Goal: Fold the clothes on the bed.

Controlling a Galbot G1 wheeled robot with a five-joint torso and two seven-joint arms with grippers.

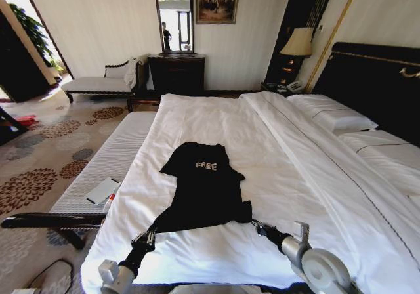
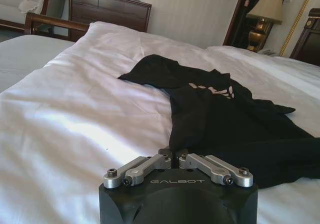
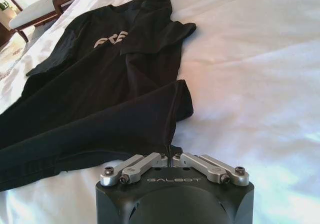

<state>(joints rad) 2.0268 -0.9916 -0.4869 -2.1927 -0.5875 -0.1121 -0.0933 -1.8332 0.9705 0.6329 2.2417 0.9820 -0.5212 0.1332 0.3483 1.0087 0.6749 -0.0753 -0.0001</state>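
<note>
Head view: black T-shirt [image 1: 205, 189] on white bed [image 1: 216, 120], patterned carpet [image 1: 39, 149].

A black short-sleeved T-shirt [image 1: 205, 188] is spread front-up on the bed [image 1: 275, 176], its white "FREE" lettering on the chest reading upright toward me. The collar end is pointed toward the far side of the room. Its near hem is bunched and drawn out at both corners. The bed is covered in white bedding, with pillows against a dark headboard

Daylight from left; sheets glare; head-view edges bowed.
</note>
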